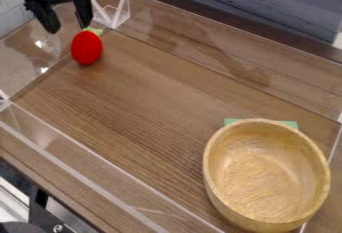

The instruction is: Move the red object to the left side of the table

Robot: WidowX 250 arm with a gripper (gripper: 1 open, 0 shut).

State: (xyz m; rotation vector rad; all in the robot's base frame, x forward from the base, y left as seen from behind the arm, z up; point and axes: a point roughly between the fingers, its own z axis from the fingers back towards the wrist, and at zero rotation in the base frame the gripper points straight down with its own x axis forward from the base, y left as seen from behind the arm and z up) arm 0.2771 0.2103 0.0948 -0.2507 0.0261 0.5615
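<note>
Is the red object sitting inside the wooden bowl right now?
No, the red object rests on the table at far left, well apart from the wooden bowl.

Brown wood-grain surface (160,107), grain running along its length, bordered by low clear acrylic walls (227,39). Resting directly on it near the far left corner: a small round red toy fruit (87,47), upright, close beside the left wall but apart from it. At the near right corner: a light wooden bowl (266,174), wide and shallow, far larger than the fruit and well apart from it. Peeking from under the bowl's far rim: a pale green flat piece (235,123), mostly hidden, kind unclear. Bare wood between fruit and bowl.
</note>
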